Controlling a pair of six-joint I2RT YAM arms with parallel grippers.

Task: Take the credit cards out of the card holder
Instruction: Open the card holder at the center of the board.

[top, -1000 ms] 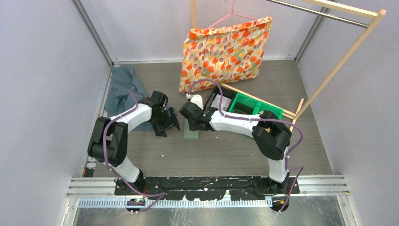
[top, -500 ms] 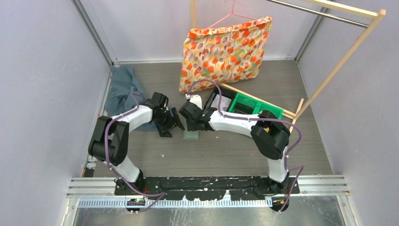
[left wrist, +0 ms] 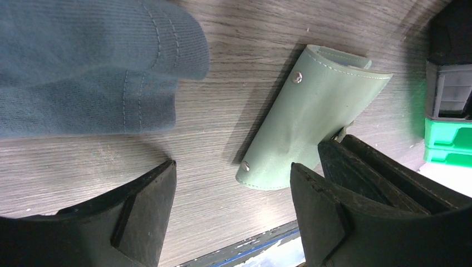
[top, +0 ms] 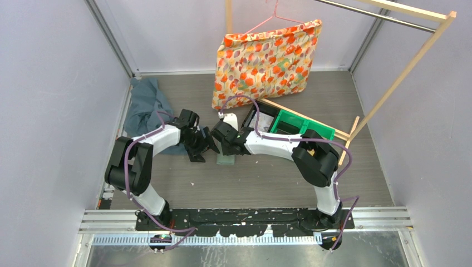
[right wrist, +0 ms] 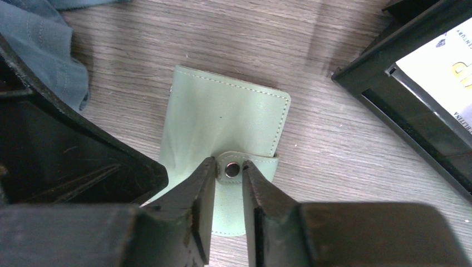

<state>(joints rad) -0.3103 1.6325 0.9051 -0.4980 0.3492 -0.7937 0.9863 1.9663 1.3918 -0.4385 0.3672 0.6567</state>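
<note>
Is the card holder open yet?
No. In the right wrist view the card holder lies folded closed on the table, with its snap tab wrapped over the front and no cards showing.

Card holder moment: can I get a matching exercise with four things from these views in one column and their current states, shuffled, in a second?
Things
1. card holder
2. left gripper
3. right gripper
4. cloth

States
A. fingers wide apart
B. folded shut, flat on the table
C. bunched up, blue-grey
D. fingers close together, one on each side of the snap

Pairs: 1-B, 2-A, 3-D, 4-C
</note>
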